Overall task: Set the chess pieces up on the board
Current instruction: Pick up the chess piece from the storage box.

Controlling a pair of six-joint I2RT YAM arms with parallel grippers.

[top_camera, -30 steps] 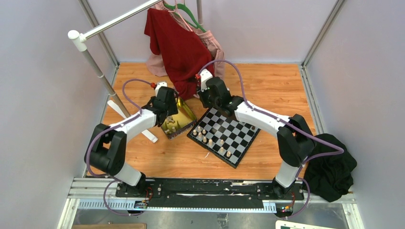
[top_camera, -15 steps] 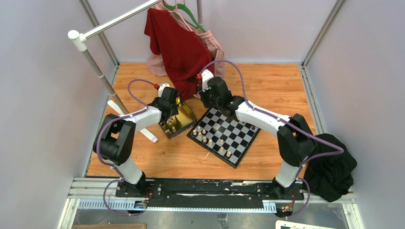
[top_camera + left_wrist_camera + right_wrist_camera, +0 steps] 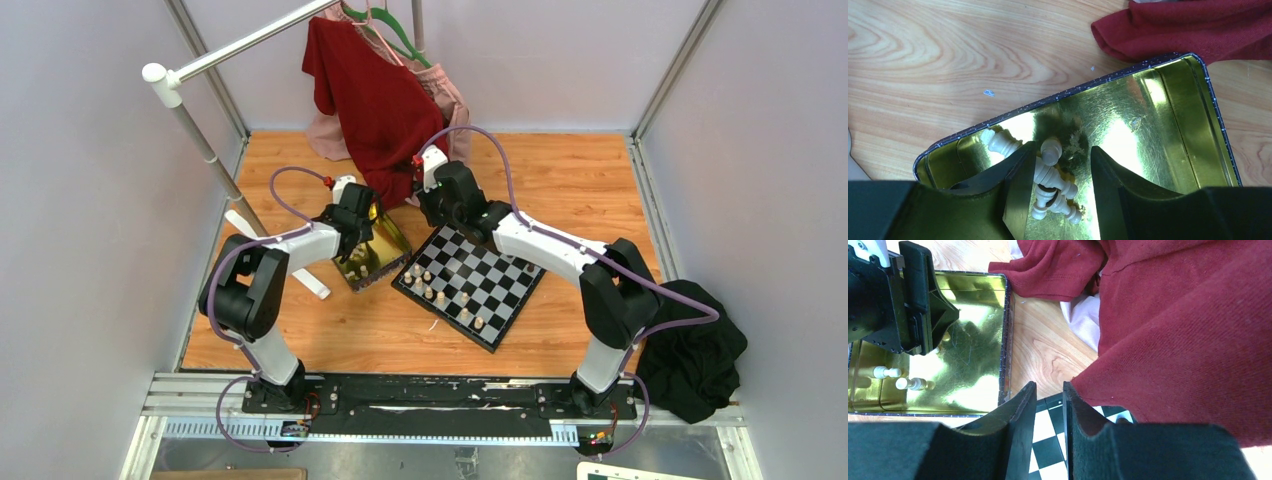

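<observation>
The shiny gold tin (image 3: 1158,105) holds several cream chess pieces (image 3: 1050,172) lying in a heap. My left gripper (image 3: 1063,150) is open, down inside the tin, its jaws either side of the heap and touching none clearly. In the top view it (image 3: 358,240) hangs over the tin (image 3: 392,232). The checkered board (image 3: 505,285) lies right of the tin, with several cream pieces (image 3: 428,292) standing along its left side. My right gripper (image 3: 1049,387) is empty, its jaws a narrow gap apart, over the board's far corner (image 3: 1048,450). In the top view it is there too (image 3: 436,214).
A red garment (image 3: 370,90) hangs from a rack and drapes to the table beside the tin and board; it fills the upper right of the right wrist view (image 3: 1173,315). A white pole (image 3: 215,160) slants at left. A black cloth (image 3: 695,360) lies at right.
My left arm has drawn its elbow in and the gripper has shifted right and down into the tin. The right arm has not moved.
</observation>
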